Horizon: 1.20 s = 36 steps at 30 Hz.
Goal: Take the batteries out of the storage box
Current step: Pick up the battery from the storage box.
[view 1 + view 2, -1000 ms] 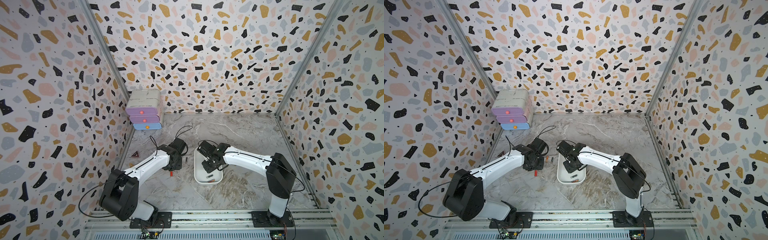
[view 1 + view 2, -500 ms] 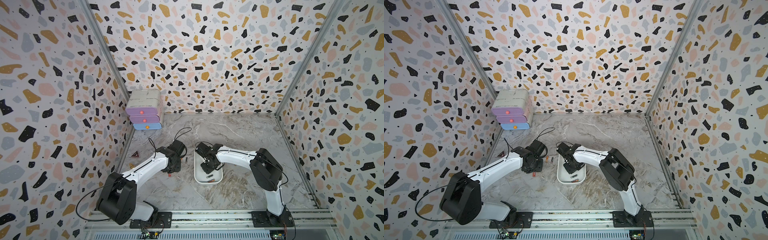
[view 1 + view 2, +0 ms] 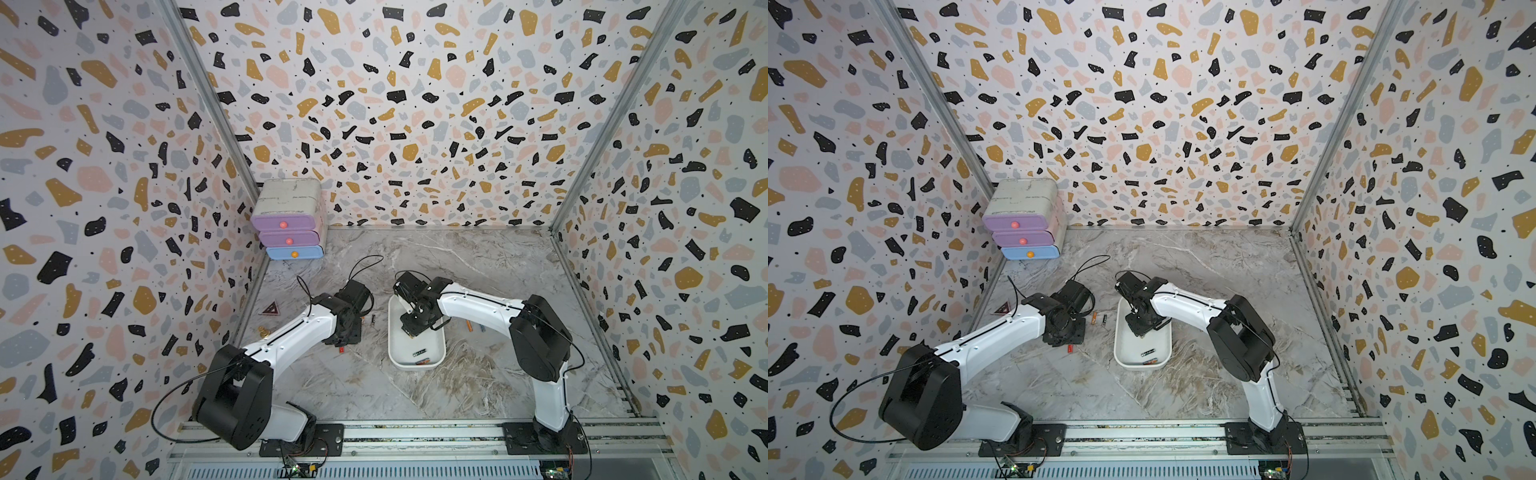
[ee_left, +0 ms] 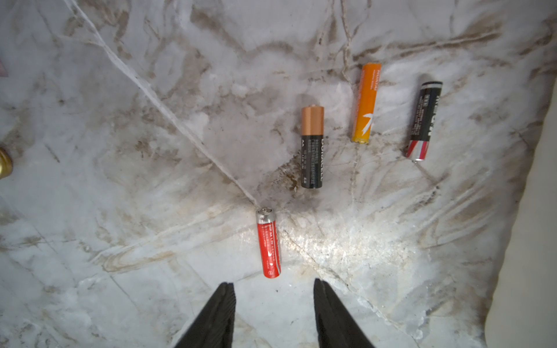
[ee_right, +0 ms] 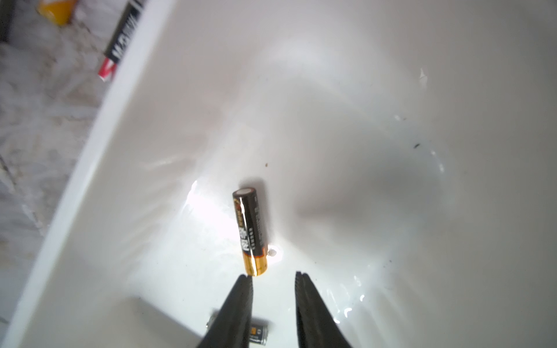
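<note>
clock: 12 o'clock = back wall, as in the top views
storage box (image 3: 434, 345): mid table, flat, between the arms
out at box's 9 o'clock: four batteries (image 3: 372, 319) lying apart on the table: red cell (image 4: 268, 244), copper-top cell (image 4: 312, 147), orange cell (image 4: 366, 102), and black-red cell (image 4: 423, 120) nearest the box wall
out at box's 3 o'clock: orange-tipped cell (image 3: 469, 326) and bluish cell (image 3: 483, 328), small, near the box
in box: near-end pair (image 3: 420, 354) at the 6 o'clock end; right wrist view shows black-gold cell (image 5: 250, 232) on the box floor plus one half hidden under a finger; same cells or not, cannot tell
right claw (image 5: 274, 275): inside the box, narrow gap, holds nothing; gold end of black-gold cell just beside one fingertip, not between the jaws
left claw (image 4: 272, 284): about half open, empty, over the table near red cell
done: six out, by my count
left: at least two, maybe more; judged past halfway
next: judged, right claw must straddle black-gold cell, then close
</note>
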Each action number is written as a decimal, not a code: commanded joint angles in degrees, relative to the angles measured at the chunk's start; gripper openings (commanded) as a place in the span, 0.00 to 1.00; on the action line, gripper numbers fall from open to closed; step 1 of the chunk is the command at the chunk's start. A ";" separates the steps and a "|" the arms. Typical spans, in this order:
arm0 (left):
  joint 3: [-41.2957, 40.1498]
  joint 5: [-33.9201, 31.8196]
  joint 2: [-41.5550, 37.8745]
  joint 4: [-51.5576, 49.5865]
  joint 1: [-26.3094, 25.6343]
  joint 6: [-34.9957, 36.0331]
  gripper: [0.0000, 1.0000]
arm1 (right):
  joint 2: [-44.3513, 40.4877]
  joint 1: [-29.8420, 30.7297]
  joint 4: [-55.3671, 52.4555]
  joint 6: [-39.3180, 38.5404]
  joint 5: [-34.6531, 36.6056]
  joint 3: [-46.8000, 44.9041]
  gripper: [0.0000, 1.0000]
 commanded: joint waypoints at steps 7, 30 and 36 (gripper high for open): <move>-0.60 0.19 0.07 -0.45 0.29 -0.85 0.47 | 2.68 -0.28 -2.70 -1.35 -4.35 4.72 0.28; -0.08 3.76 -7.10 -0.20 0.29 -0.54 0.53 | 8.76 1.94 -2.41 -1.01 -0.34 5.17 0.13; -0.28 3.55 -9.12 -0.23 0.29 -0.63 0.53 | 6.13 1.95 -2.88 -0.20 0.37 5.37 0.07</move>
